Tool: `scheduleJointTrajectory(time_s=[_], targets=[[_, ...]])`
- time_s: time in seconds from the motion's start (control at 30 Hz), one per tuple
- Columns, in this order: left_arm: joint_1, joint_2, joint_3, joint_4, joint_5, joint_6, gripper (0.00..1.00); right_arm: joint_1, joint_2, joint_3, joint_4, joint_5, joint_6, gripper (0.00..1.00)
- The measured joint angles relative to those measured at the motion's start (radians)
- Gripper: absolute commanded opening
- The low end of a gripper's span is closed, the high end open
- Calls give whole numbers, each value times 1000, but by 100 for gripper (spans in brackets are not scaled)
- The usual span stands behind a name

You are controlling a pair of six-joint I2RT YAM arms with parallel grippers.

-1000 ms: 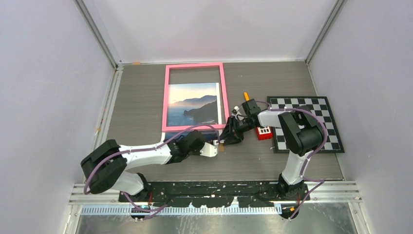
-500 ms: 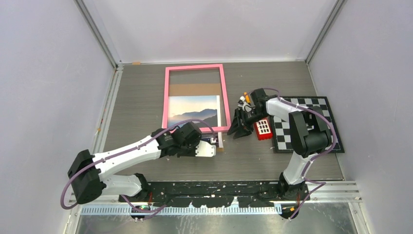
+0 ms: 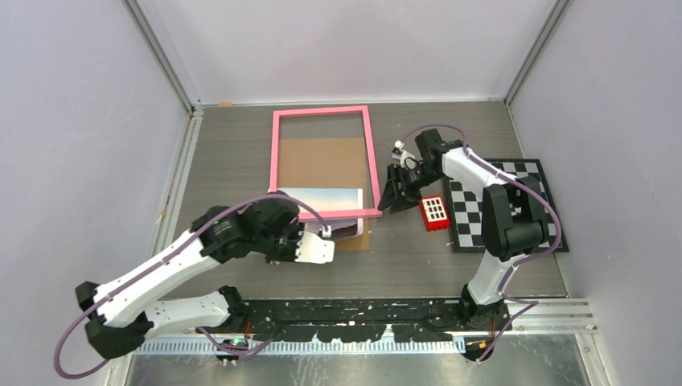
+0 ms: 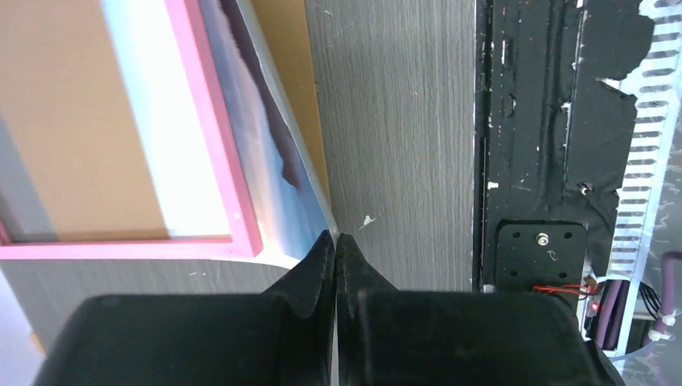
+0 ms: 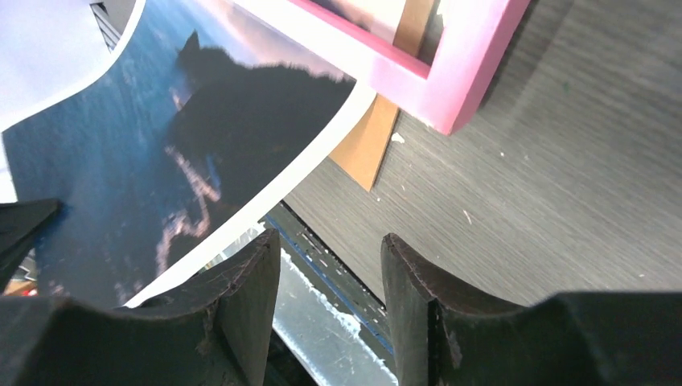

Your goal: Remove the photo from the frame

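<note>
The frame [image 3: 276, 153] lies flat in the middle of the table, thin pink border up, with its brown fibreboard panel [image 3: 322, 161] bare inside. The photo [image 3: 318, 198] sticks out under the frame's near side and curls up. My left gripper [image 3: 328, 233] is shut on the photo's near edge; in the left wrist view the gripper [image 4: 336, 239] pinches the thin sheet [image 4: 265, 161] beside the pink border [image 4: 213, 137]. My right gripper [image 3: 391, 198] is open at the frame's near right corner. In the right wrist view its jaws [image 5: 330, 265] are empty, facing the photo [image 5: 161, 145] and the frame corner [image 5: 458, 72].
A black-and-white checkerboard [image 3: 515, 209] lies at the right, with a small red block [image 3: 435, 212] at its left edge, close to my right gripper. A brown panel corner [image 5: 370, 145] pokes out under the frame. Walls close in on three sides.
My left gripper has pulled the photo towards the near edge, baring more of the brown panel. My right gripper has moved away from me along the frame's right side.
</note>
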Motion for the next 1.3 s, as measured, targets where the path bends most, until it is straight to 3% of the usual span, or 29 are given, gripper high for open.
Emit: scheduleJointTrajectory(time_s=[0.37,0.7,0.93,1.13,1.3], targets=[[11,-136,282,-151,-41,-18,0,-11,1,137,-45,53,-61,55],[201,-147,515,-167,-95,-24,0,-13,36,266,-80,138,-96,61],[343,-106,537,-25,-193,-21,0,-16,150,385,-48,253,-28,63],[370,42,553,162,-335,31,0,-18,297,507,-18,292,25,66],[403,209,618,300,-391,87,0,-17,383,540,16,287,68,63]])
